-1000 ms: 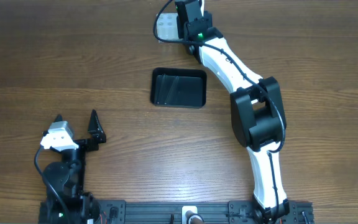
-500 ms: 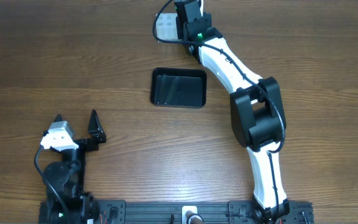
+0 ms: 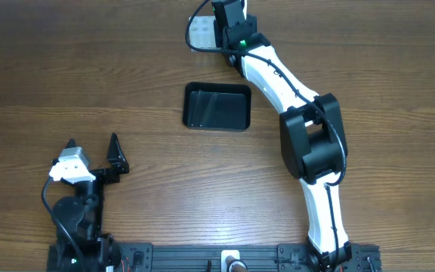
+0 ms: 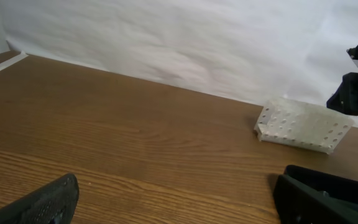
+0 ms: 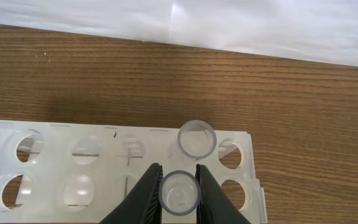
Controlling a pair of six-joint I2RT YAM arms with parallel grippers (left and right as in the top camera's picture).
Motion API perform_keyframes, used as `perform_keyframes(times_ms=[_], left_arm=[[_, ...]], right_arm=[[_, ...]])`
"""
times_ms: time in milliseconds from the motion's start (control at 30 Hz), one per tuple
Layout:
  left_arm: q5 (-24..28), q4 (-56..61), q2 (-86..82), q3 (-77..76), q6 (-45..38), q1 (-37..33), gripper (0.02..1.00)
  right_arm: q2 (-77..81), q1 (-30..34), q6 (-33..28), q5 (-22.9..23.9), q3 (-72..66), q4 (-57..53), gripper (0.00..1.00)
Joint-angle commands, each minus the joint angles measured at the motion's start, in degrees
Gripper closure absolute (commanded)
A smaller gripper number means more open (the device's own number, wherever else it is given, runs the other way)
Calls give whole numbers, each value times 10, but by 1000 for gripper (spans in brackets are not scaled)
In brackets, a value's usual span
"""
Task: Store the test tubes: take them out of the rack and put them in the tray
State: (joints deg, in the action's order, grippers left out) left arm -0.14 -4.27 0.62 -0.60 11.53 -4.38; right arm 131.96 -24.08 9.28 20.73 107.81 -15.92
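Right hand clenched on a test tube. The tube is clear with a round mouth, seen end-on, and stands upright in the rack. One finger sits on each side, both pressed to its rim.

A second test tube of the same clear kind stands upright in the hole just beyond the first, near the rack's end.

The rack is white, with two rows of round holes. It sits at the far edge of the tabletop, my right hand over its right end.

The tray is black and rectangular with rounded corners. It lies apart from the rack, nearer my bases.

Left hand released, fingers spread wide. It is low on the left side, well apart from rack and tray.

The tabletop is brown wood grain. A white backdrop hangs behind its far edge.
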Motion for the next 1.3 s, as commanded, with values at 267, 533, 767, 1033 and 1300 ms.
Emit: perform_keyframes(times_ms=[267,533,767,1033,1300], left_arm=[[8,-1,-5,3,-9,-3,20],[8,-1,-5,3,-9,-3,20],[8,-1,-5,3,-9,-3,20],[8,-1,-5,3,-9,-3,20],[8,-1,-5,3,-9,-3,20]], right_arm=[[-79,-9,5,-5,13,0,844],[-137,-17,-1,-5,13,-6,858],[-185,-30,16,-6,13,-67,862],[-217,-43,132,-69,13,-236,873],[-217,-49,194,-128,13,-393,908]])
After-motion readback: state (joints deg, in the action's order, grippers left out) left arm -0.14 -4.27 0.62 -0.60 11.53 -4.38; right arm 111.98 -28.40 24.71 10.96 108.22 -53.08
